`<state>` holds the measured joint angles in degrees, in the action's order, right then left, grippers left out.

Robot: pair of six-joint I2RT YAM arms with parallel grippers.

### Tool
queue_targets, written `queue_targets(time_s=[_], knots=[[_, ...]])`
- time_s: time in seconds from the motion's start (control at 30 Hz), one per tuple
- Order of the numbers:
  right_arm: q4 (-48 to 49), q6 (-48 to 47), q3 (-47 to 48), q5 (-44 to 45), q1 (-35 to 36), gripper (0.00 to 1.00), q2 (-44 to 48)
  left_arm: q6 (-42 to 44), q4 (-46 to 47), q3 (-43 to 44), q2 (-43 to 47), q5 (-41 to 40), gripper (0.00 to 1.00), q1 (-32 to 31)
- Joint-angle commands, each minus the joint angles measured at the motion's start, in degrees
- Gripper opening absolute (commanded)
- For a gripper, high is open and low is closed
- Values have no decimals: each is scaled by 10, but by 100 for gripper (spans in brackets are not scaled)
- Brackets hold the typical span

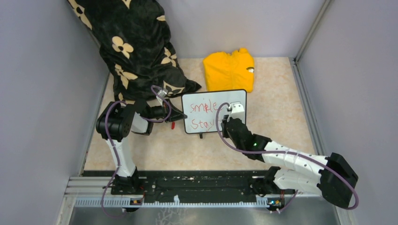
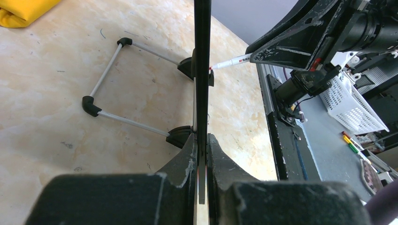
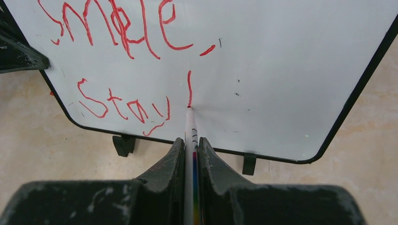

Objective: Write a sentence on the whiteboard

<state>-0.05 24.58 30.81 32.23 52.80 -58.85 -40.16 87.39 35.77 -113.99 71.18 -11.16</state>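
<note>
The whiteboard [image 1: 237, 98] stands tilted on its black feet in the middle of the table. My left gripper [image 1: 177, 114] is shut on its left rim; in the left wrist view the rim [image 2: 202, 70] runs edge-on between the jaws of that gripper [image 2: 202, 146]. The red sentence [image 3: 117, 33] reads "smile," with "Stay" below and one upright stroke after it. My right gripper [image 3: 190, 140] is shut on a white marker [image 3: 189, 129], whose tip touches the board at the foot of that stroke. From above, the right gripper [image 1: 225, 123] is at the board's lower right.
A folded yellow garment [image 1: 229, 70] lies behind the board. Black flower-print fabric [image 1: 136, 47] hangs at the back left. A small red piece [image 1: 172, 125] lies on the table under the left gripper. The board's wire stand [image 2: 117, 84] rests behind it. Grey walls enclose the table.
</note>
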Motion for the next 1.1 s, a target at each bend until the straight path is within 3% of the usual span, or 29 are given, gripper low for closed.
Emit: queue_targets(time_s=[0.0,0.73,1.07], knots=[[-9,13,-10,-11,-5,0,11,16,9,6,1,15,0,-7],[-31,20,-11,-26,-5,0,46,18,5,6,1,16,0,-8],[-17,11,21,23,-6,0,64,19,3,7,1,16,0,-9]])
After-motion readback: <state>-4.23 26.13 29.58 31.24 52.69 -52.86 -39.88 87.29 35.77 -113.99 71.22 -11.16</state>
